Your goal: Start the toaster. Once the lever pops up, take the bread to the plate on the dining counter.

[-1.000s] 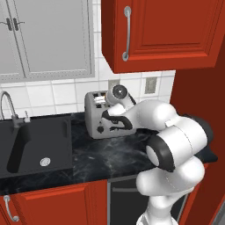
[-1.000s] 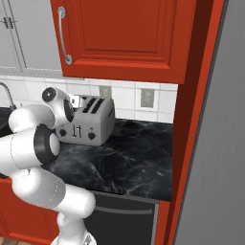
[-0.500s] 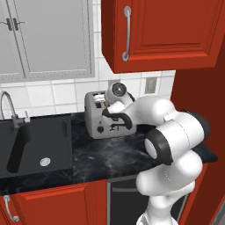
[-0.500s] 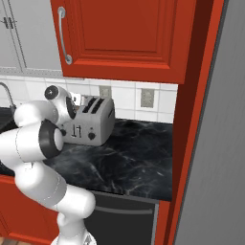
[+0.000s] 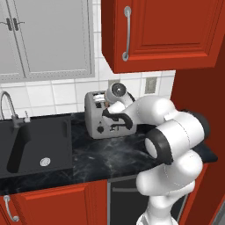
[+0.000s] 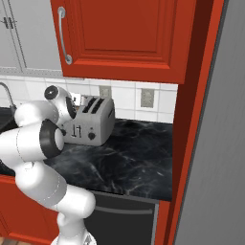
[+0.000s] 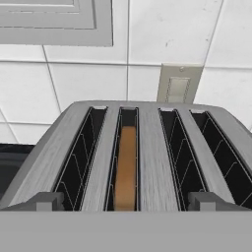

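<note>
The silver-grey toaster [image 5: 97, 117] stands on the black worktop against the tiled wall, also visible as the toaster [image 6: 92, 125] from the right. My gripper [image 5: 114, 120] hangs close at its front, above the levers. In the hand view my gripper [image 7: 126, 203] is open, its two tips wide apart over the near edge of the toaster [image 7: 147, 162]. The brown bread [image 7: 127, 167] sits deep in the second slot from the left. The other slots look dark. The plate and the dining counter are out of view.
A black sink [image 5: 35, 145] with a curved faucet [image 5: 9, 105] lies left of the toaster. Red upper cabinets [image 5: 167, 35] hang low above it. A wall outlet [image 7: 178, 88] sits behind. A red side panel [image 6: 191, 119] bounds the worktop [image 6: 129, 153] on the right.
My hand has risen a little in front of the toaster and the elbow has swung slightly. The toaster and the bread have stayed put.
</note>
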